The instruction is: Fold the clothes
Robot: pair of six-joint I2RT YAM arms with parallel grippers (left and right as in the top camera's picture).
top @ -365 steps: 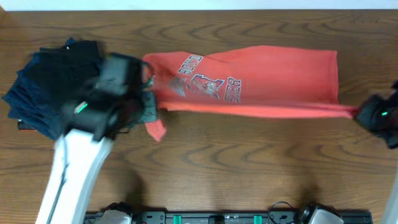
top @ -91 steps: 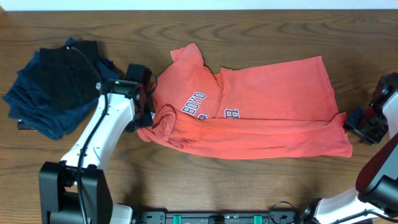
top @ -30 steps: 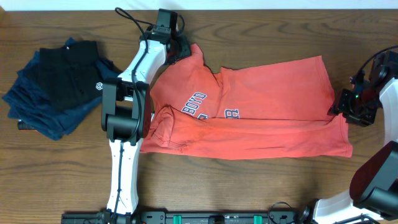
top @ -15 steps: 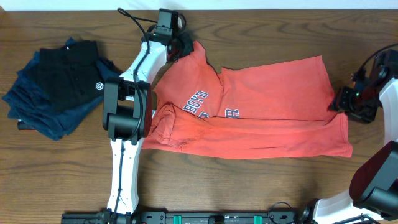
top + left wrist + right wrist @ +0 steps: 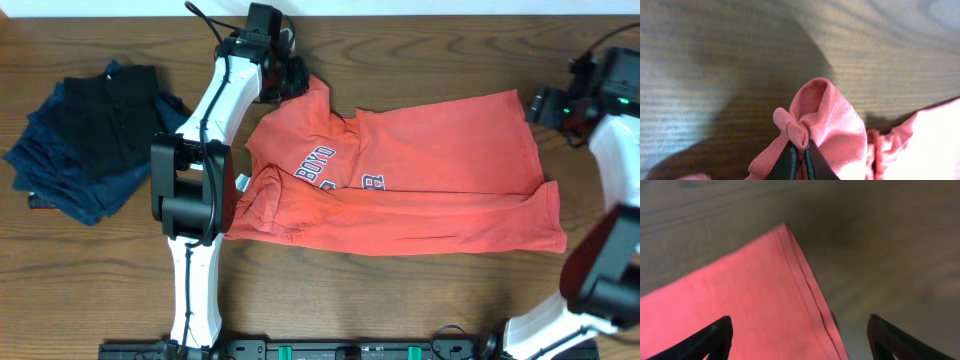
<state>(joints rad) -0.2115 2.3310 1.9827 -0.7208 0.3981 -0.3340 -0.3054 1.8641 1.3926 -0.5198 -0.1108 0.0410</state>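
Cloth grip: the left hand is pinched tight on a bunched sleeve fold of the T-shirt, at its far collar-end corner. This is judged to be a hold for pulling that end out straight. The right hand is spread at the T-shirt's opposite end, one finger on either side of the far hem corner and not closed on it. It appears positioned to take that corner. The T-shirt lies lengthwise on the table, lettering up and rumpled near the collar. Count: one T-shirt, two hands, and one pile of dark garments well apart beyond the T-shirt's collar end. The number of pieces in the pile cannot be resolved.
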